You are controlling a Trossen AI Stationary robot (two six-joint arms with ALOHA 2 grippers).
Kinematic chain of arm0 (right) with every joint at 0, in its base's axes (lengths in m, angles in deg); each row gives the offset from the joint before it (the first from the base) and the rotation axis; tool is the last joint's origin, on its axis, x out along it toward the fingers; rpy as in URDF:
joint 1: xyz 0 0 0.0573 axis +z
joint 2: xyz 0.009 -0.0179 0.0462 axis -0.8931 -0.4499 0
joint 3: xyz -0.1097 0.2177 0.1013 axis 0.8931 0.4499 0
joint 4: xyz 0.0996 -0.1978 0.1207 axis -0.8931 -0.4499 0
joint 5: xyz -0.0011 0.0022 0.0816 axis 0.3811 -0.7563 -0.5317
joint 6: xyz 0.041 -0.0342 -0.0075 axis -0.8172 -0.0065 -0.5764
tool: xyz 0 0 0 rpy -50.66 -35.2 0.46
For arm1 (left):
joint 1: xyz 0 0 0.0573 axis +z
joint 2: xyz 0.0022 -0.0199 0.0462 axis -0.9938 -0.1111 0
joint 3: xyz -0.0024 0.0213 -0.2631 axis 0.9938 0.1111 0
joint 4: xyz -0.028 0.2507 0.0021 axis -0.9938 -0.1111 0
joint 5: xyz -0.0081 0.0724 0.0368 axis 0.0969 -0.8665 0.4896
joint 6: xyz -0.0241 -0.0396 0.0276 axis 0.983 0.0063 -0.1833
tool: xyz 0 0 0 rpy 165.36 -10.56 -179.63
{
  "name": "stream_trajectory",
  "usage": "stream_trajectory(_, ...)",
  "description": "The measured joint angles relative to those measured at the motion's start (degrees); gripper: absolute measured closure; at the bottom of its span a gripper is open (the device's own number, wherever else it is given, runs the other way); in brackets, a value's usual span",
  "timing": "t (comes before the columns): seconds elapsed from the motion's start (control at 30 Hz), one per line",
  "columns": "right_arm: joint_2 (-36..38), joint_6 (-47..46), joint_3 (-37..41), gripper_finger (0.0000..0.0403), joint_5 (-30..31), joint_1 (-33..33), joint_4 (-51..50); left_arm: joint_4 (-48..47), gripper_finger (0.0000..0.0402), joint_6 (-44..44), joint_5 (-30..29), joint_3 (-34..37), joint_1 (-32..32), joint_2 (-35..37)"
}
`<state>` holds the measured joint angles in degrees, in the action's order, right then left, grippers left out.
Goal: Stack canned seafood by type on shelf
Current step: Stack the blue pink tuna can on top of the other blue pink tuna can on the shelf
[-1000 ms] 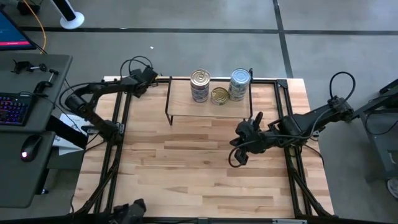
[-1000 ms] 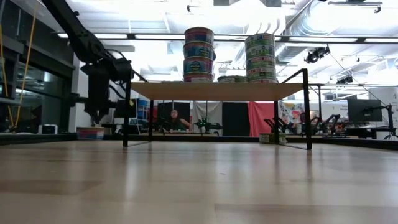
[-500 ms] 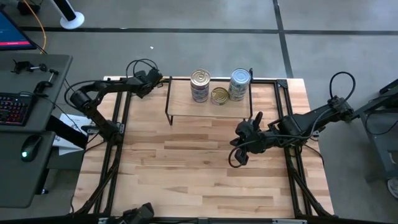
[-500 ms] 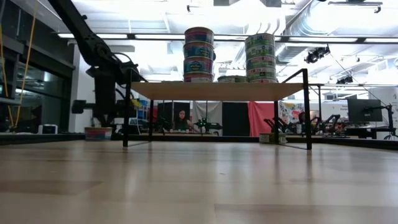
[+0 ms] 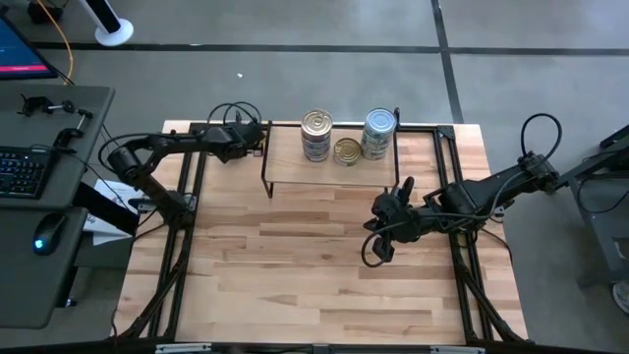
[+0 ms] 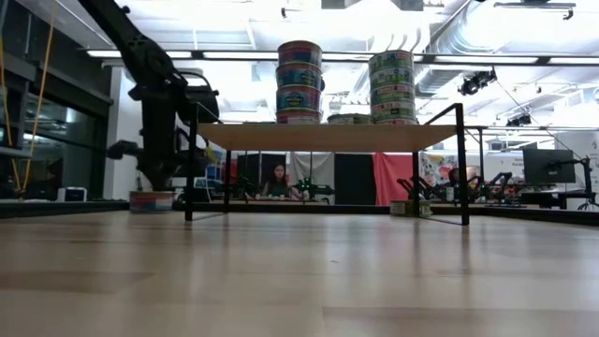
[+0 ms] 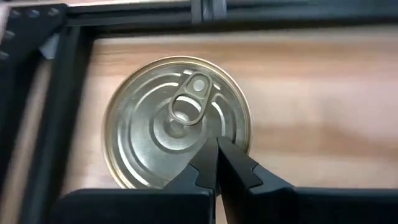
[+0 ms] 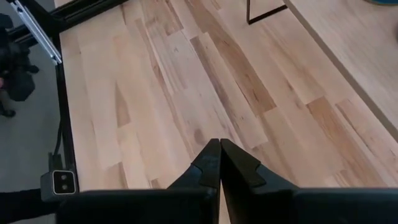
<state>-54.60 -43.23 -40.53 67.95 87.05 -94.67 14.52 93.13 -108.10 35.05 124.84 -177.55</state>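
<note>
A gold-topped can (image 7: 177, 121) of seafood stands flat on the table at its far left, and shows under my left gripper in the low view (image 6: 151, 200). My left gripper (image 7: 216, 144) is shut, its tips over the can's top; the high view shows it (image 5: 252, 138) just left of the shelf (image 5: 329, 169). On the shelf stand a gold-topped stack (image 5: 316, 124), a single gold can (image 5: 346, 150) and a pale-blue-topped stack (image 5: 379, 122). My right gripper (image 8: 219, 148) hangs shut above bare table (image 5: 376, 248), holding nothing. My left gripper has its shut fingertips (image 7: 231, 155) set down on the can's top (image 7: 205, 134), between the pull-tab and the rim. They come from above, slanting down. The can stays flat on the table.
The black frame rail (image 7: 143, 14) runs along the far edge right behind the can. The shelf's thin black legs (image 6: 190, 168) stand just right of it. Open wood lies in the table's middle and near half (image 5: 295, 275).
My left gripper has gone along the far edge toward the shelf, sinking a little and rolling. The can beneath it has slid a short way the same direction, staying flat. My right gripper has kept its place.
</note>
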Motion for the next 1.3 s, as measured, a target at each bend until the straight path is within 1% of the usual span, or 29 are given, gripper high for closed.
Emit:
stream_trajectory(0.2, 0.0, 1.1, 0.0, 0.0403, 0.0, 0.0, 0.0, -9.6, 0.0401, -9.4, -1.4, 0.4, -2.6, 2.3)
stream_trajectory(0.3, 0.0, 1.9, 0.0, 0.0403, 0.0, 0.0, 0.0, -14.8, 0.0401, -14.8, -0.5, 0.5, -3.1, 3.1)
stream_trajectory(0.4, 0.0, 2.0, 0.0, 0.0403, 0.0, 0.0, 0.0, -20.1, 0.0401, -17.9, 0.5, 0.5, -3.7, 3.1)
stream_trajectory(0.47, 0.0, 1.9, 0.0, 0.0403, 0.0, 0.0, 0.0, -21.6, 0.0401, -18.8, 1.0, 1.0, -4.8, 3.2)
stream_trajectory(0.67, 0.0, 2.0, 0.0, 0.0403, 0.0, 0.0, 0.0, -25.8, 0.0401, -18.8, 1.9, 1.6, -10.0, 3.3)
stream_trajectory(0.83, 0.0, 2.1, 0.0, 0.0403, 0.0, 0.0, 0.0, -28.2, 0.0401, -18.4, 5.9, 1.6, -15.6, 4.7)
stream_trajectory(1.07, 0.0, 2.0, 0.0, 0.0403, 0.0, 0.0, 0.0, -34.2, 0.0401, -12.6, 9.9, 1.7, -22.6, 6.4)
stream_trajectory(1.3, 0.0, 2.0, 0.0, 0.0403, 0.0, 0.0, 0.0, -36.2, 0.0402, -6.4, 17.2, 1.7, -29.3, 8.2)
